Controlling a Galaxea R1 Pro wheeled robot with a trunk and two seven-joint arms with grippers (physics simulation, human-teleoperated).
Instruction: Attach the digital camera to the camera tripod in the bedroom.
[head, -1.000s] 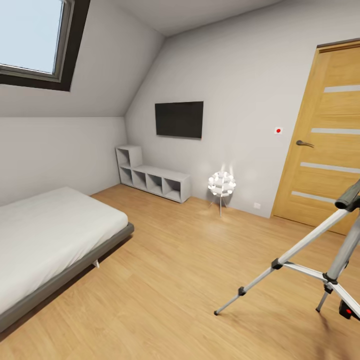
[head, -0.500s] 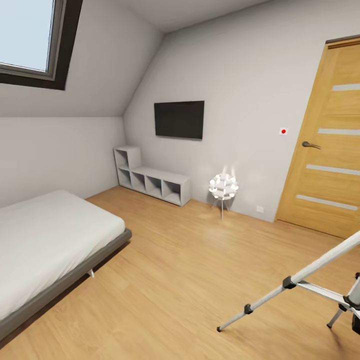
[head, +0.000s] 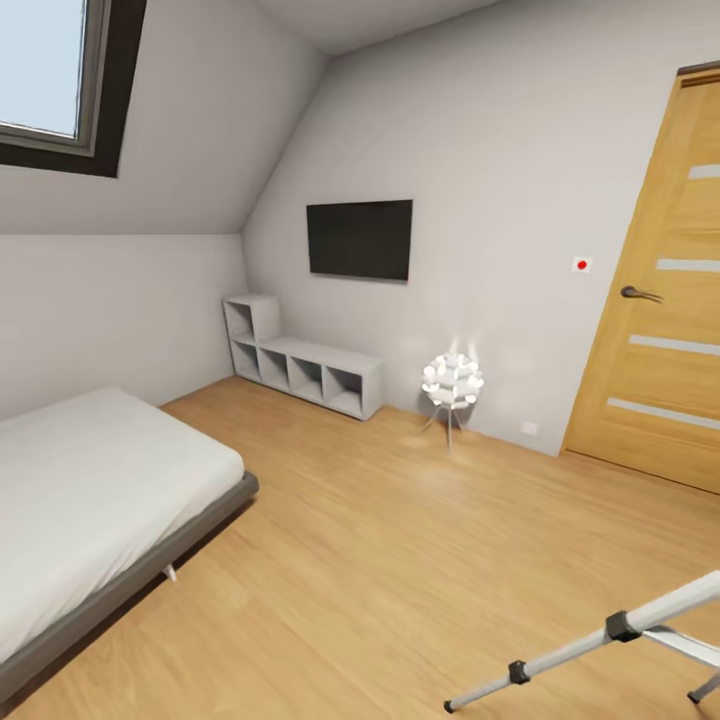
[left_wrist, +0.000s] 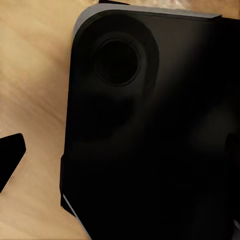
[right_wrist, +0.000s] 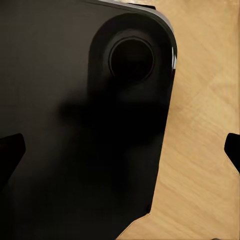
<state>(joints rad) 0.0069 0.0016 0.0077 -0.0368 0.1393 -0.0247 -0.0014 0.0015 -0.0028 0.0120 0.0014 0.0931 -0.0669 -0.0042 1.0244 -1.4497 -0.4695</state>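
In the head view, one thin silver leg of the camera tripod (head: 600, 640) with black joints crosses the bottom right corner; its head is cut off by the frame. The digital camera is out of view. In the left wrist view my left gripper (left_wrist: 120, 155) hangs over a black part of my own body and the wood floor, with one dark fingertip (left_wrist: 11, 157) at the edge. In the right wrist view my right gripper (right_wrist: 120, 150) stands wide apart, fingertips (right_wrist: 10, 150) at both edges, nothing between them.
The bedroom has a grey bed (head: 90, 490) at the left, a low grey shelf unit (head: 300, 365) under a wall television (head: 358, 238), a small glowing lamp (head: 451, 380) on the floor and a wooden door (head: 660, 300) at the right. Light wood floor (head: 380, 560) spreads between them.
The whole head view has moved nearer to the tripod: its legs slid toward the bottom right, and its head and the black camera with the red dot have left the picture.
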